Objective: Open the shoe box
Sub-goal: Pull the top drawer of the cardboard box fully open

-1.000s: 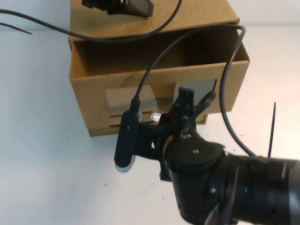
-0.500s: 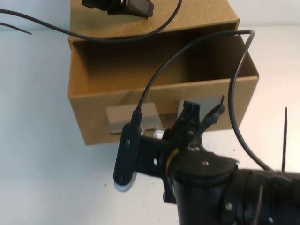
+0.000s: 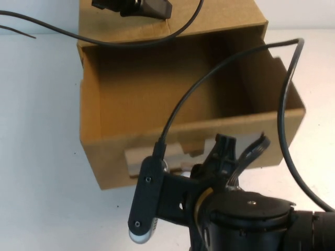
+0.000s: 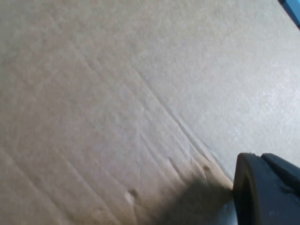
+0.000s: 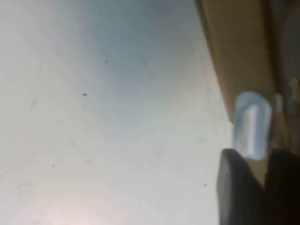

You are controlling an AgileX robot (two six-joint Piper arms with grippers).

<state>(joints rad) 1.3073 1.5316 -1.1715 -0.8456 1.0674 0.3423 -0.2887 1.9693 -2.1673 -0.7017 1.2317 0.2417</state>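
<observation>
1. Well, the shoe box (image 3: pixel 104 157) sits on the white table (image 3: pixel 36 130), its inner drawer (image 3: pixel 141 99) standing drawn out of the sleeve (image 3: pixel 220 18) towards me.
2. My right gripper (image 3: pixel 243 149) is at the drawer's front wall; it grips the drawer's clear handle.
3. My left gripper (image 3: pixel 133 7) is over the sleeve's top, at the far side; its state I cannot tell.

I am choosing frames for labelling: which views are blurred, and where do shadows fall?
High view: sharp; the shoe box is shadowed inside; the right gripper at its front wall is dark; the left gripper is over its top, cut by the frame edge. Left wrist view: soft cardboard, one shadow patch. Right wrist view: heavily blurred table and box edge.
</observation>
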